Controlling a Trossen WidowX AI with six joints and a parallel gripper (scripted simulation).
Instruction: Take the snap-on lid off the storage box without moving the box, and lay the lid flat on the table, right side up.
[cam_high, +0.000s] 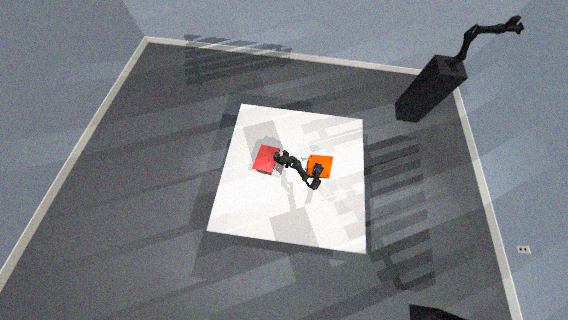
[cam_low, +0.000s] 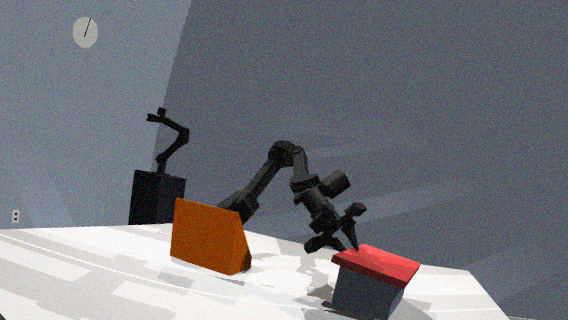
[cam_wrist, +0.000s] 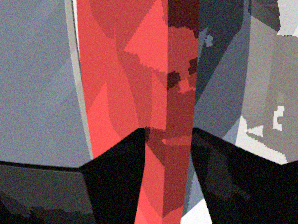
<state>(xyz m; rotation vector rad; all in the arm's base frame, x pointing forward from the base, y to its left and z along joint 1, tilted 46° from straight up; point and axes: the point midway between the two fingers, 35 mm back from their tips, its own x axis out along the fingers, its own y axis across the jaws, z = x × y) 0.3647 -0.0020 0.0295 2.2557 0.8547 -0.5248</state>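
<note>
The red lid (cam_high: 266, 157) (cam_low: 377, 262) (cam_wrist: 100, 30) lies over the top of the blue-grey storage box (cam_low: 367, 292) (cam_wrist: 227, 85), which stands on the white table (cam_high: 230, 215) (cam_low: 75, 250). My gripper (cam_high: 277, 158) (cam_low: 351, 250) (cam_wrist: 167, 135) is shut on the lid's near edge, one finger on the top side and one under the rim's lower edge. In the exterior view the lid looks slightly tilted, its gripper-side edge a little higher. Whether it still touches the box along the far side is hidden.
A large orange block (cam_high: 325, 161) (cam_low: 205, 235) stands on the table by the arm's base. A second dark arm stands on a black pedestal (cam_high: 432, 82) (cam_low: 155, 200) beyond the table. Patterned shadows cross the table.
</note>
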